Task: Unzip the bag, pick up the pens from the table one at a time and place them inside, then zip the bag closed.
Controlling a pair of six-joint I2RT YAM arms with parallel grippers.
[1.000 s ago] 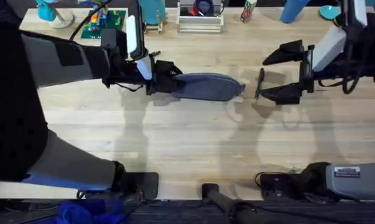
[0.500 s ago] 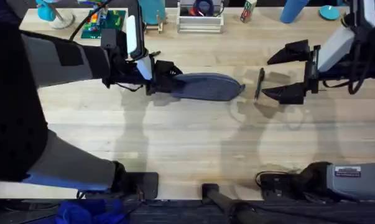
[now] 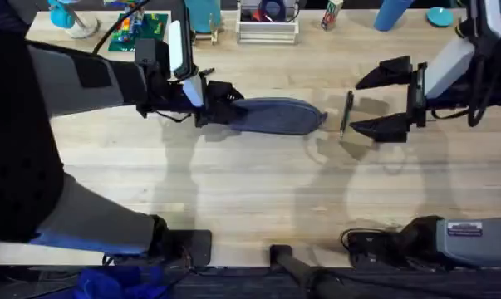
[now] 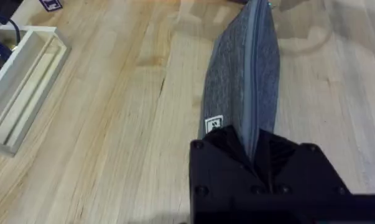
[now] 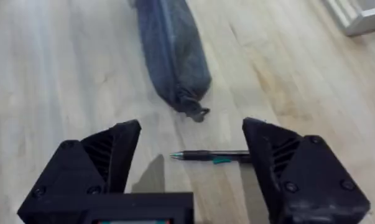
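The bag lies along the counter in the upper middle of the overhead frame, zipper seemingly closed. The left pincer is clamped on its left end. Just right of the bag lies a dark pen, with the right pincer beside it, fingers wide apart. With the zipper apparently unopened, the right pincer would do well to take the pull tab at the bag's right end while the left holds firm.

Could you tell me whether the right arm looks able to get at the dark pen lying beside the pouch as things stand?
Probably yes. The right claw is open with the pen lying just ahead of its fingertips on the table, and nothing lies between them. The pouch lies apart from the pen.
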